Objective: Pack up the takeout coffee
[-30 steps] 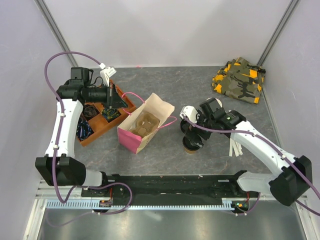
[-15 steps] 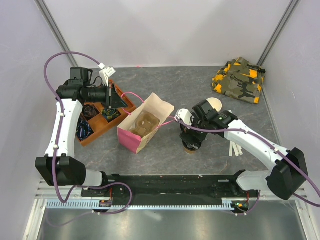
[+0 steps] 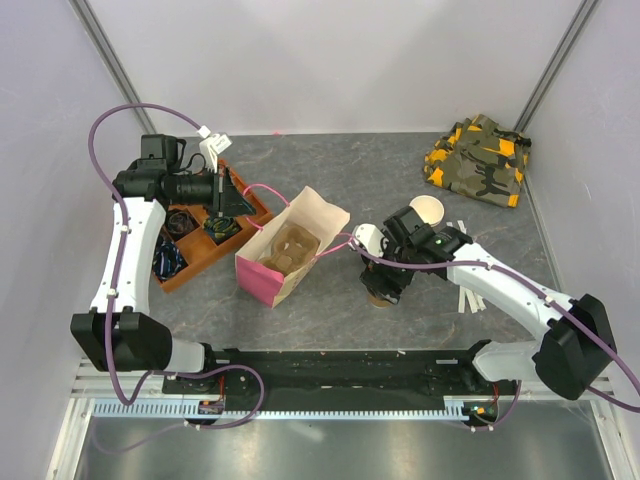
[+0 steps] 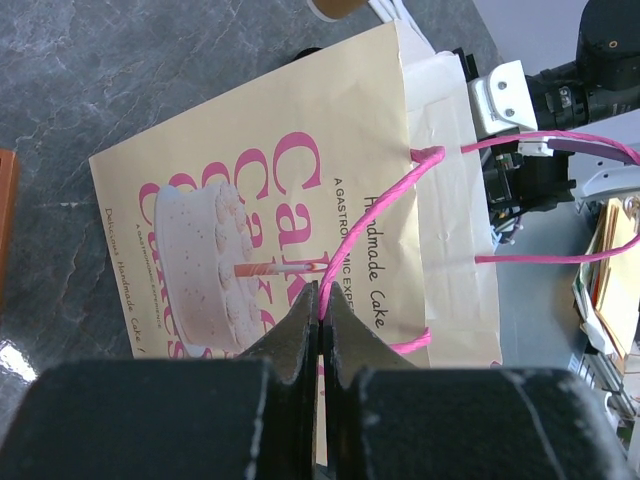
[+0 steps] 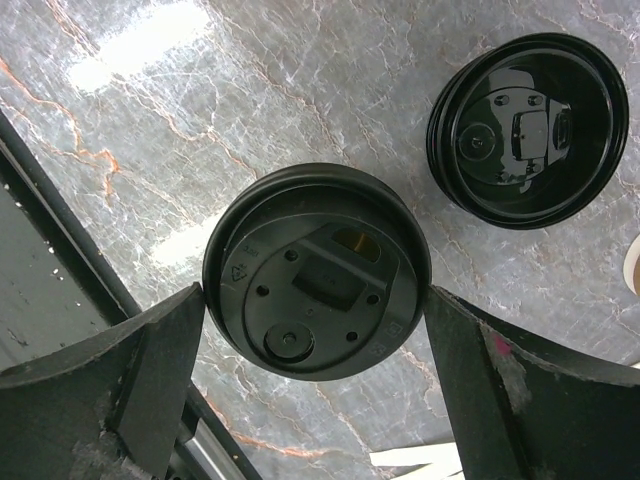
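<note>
1. Straddling the black-lidded tan paper takeout coffee cup [image 5: 316, 270], my right gripper [image 5: 315, 300] gapes wide, fingers beside it, not gripping.
2. My left gripper [image 4: 320, 335] pinches the pink string handle [image 4: 380, 225] of the cream paper bag [image 4: 230, 170]; the cup is not yet inside.

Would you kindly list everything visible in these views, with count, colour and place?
coffee: one, tan cup with black lid, centre-right
loose lid: one, black, beside the coffee
lidless cup: one, tan, white inside, behind the right arm
bag: one, tan and pink, centre, open
carrier: one, brown, inside the bag
tray: one, orange-brown, left
cloth: one, camouflage, far right corner
sticks: several, white, right of the coffee
table: one, grey marble
left gripper: shut on the bag's pink handle
right gripper: open, straddling the coffee
</note>
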You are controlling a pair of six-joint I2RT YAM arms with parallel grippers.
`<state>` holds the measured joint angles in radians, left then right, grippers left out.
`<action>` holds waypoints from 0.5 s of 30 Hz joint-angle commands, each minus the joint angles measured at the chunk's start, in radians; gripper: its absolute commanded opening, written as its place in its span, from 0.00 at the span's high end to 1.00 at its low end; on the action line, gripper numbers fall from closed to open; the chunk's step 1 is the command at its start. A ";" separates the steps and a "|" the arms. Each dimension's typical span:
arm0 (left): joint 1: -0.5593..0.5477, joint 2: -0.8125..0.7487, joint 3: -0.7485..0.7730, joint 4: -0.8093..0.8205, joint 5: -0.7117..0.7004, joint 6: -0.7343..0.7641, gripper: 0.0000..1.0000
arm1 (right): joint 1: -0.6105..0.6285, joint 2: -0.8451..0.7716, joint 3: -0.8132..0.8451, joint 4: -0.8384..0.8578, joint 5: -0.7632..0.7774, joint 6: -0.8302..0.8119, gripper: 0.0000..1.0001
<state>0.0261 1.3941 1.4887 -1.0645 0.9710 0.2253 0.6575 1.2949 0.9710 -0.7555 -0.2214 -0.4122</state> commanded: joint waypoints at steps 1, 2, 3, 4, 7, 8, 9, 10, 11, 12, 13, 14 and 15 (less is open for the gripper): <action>0.001 0.002 0.001 0.014 0.026 0.003 0.98 | 0.005 -0.011 -0.023 0.018 0.010 -0.004 0.04; 0.001 0.000 -0.001 0.015 0.026 0.003 0.98 | 0.005 -0.014 -0.025 0.022 0.010 -0.002 0.05; 0.000 0.002 -0.002 0.014 0.026 0.003 0.98 | 0.005 -0.013 -0.023 0.022 0.008 0.000 0.07; 0.001 0.002 -0.002 0.014 0.026 0.003 0.98 | 0.004 -0.016 -0.020 0.024 0.005 0.001 0.09; 0.001 -0.003 -0.007 0.014 0.029 0.005 0.98 | 0.005 -0.020 -0.014 0.021 0.005 0.006 0.15; 0.001 -0.001 -0.008 0.015 0.031 0.006 0.98 | 0.005 -0.026 -0.014 0.019 0.007 0.004 0.17; 0.001 -0.001 -0.007 0.014 0.029 0.005 0.98 | 0.005 -0.029 -0.014 0.018 0.005 0.004 0.17; 0.001 -0.001 -0.007 0.014 0.029 0.006 0.98 | 0.005 -0.032 -0.014 0.015 0.004 0.003 0.17; 0.001 -0.003 -0.008 0.014 0.032 0.006 0.98 | 0.005 -0.034 -0.014 0.009 0.004 0.003 0.18; 0.003 -0.001 -0.007 0.014 0.032 0.008 0.98 | 0.007 -0.037 -0.014 0.005 0.002 0.001 0.19; 0.001 -0.001 -0.007 0.014 0.034 0.008 0.98 | 0.005 -0.040 -0.009 0.002 0.001 0.001 0.21; 0.001 -0.003 -0.008 0.014 0.032 0.006 0.98 | 0.005 -0.042 -0.008 -0.002 0.002 0.000 0.23; 0.001 -0.003 -0.010 0.015 0.034 0.009 0.98 | 0.005 -0.045 -0.005 -0.004 0.008 0.001 0.23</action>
<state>0.0257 1.3941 1.4849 -1.0641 0.9756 0.2253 0.6582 1.2800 0.9607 -0.7429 -0.2226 -0.4145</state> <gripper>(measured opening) 0.034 0.840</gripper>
